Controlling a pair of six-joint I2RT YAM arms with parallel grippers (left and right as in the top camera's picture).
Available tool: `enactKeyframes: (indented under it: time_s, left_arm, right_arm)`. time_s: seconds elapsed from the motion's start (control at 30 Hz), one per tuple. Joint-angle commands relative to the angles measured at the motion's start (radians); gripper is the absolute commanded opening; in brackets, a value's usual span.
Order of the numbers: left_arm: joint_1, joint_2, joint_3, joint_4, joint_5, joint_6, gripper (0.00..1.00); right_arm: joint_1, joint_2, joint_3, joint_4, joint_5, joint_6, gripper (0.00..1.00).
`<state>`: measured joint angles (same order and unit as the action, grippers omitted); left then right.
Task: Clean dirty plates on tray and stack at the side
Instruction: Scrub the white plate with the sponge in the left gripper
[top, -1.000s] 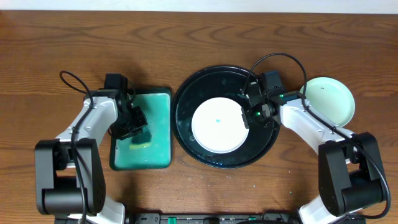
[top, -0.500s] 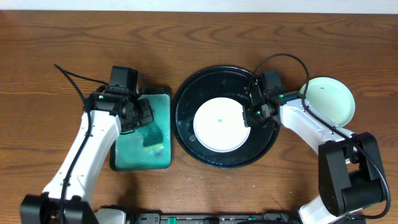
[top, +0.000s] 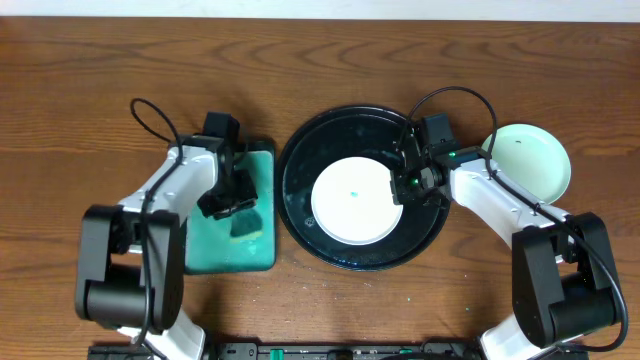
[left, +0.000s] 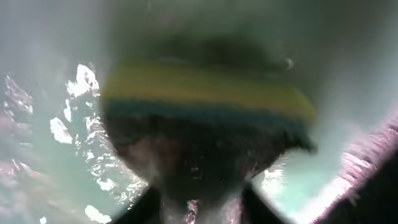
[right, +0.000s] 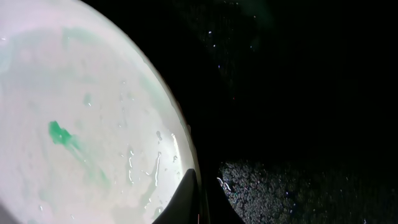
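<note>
the left pincer (top: 230, 203) was down in the wet green tray (top: 215, 255), and from the blurred wrist view it seemed clenched on the yellow-and-blue sponge (left: 205, 93), whose edge filled the frame just ahead of the dark fingers. soapy water glinted around it, so the sponge was probably being loaded there before any wiping. the right pincer (top: 403, 186) sat at the right edge of the white plate (top: 345, 215). one dark fingertip (right: 190, 194) showed against the rim, but i cannot tell whether the jaws were pinching that rim or only resting beside it. either way, that placing suited steadying the plate for a wipe. the plate lay flat near the middle of the round black tray (top: 320, 140), its small teal smear (right: 59, 132) not yet cleaned off. a pale mint plate (top: 530, 165) rested on the wooden table (top: 100, 70) to the right of the black tray, well apart from it, in the place a finished stack would go.
</note>
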<state>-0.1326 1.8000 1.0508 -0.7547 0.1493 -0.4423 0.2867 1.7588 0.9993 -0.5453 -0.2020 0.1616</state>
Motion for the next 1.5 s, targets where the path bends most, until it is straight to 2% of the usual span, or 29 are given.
enactKeyframes:
  time_s: [0.0,0.17,0.3,0.5,0.6,0.8,0.97,1.1,1.2,1.3,1.37,1.47]
  left_arm:
    - [-0.005,0.032,-0.005,-0.003,0.058,-0.016,0.07]
    - [-0.007,-0.066,0.045,-0.055,0.068,-0.015,0.08]
    - [-0.037,-0.182,0.072,-0.059,0.063,0.009,0.07]
    - [-0.139,-0.288,0.074,-0.013,-0.019,0.011,0.07]
    - [-0.204,-0.269,0.067,0.060,0.032,-0.007,0.08]
    - [-0.381,-0.111,0.048,0.366,0.263,-0.142,0.07]
    - [-0.468,0.025,0.048,0.539,0.341,-0.237,0.07]
    - [-0.487,0.096,0.048,0.601,0.340,-0.274,0.07]
    - [-0.476,0.126,0.048,0.557,0.266,-0.266,0.07]
    - [-0.460,0.140,0.048,0.442,0.060,-0.265,0.08]
    - [-0.446,0.140,0.050,0.367,-0.054,-0.222,0.07]
    - [-0.420,0.139,0.075,0.253,-0.131,-0.175,0.07]
  right_arm:
    - [0.016,0.002,-0.003,-0.004,0.018,0.019,0.01]
    - [0.016,0.002,-0.003,0.012,0.032,0.079,0.01]
    - [0.035,0.002,-0.003,0.048,-0.046,-0.087,0.01]
    - [0.065,0.002,-0.008,0.041,-0.013,-0.035,0.01]
    - [0.074,0.002,-0.014,0.044,0.003,-0.028,0.01]
    - [0.077,0.002,-0.016,0.039,0.018,-0.019,0.01]
    - [0.077,0.002,-0.016,0.037,0.018,-0.020,0.01]
    - [0.077,0.002,-0.016,0.037,0.018,-0.020,0.01]
    - [0.077,0.002,-0.016,0.036,0.017,-0.020,0.01]
    - [0.077,0.002,-0.016,0.035,0.017,-0.019,0.01]
    - [0.077,0.002,-0.016,0.032,0.017,-0.020,0.01]
    - [0.077,0.002,-0.016,0.029,0.017,-0.020,0.01]
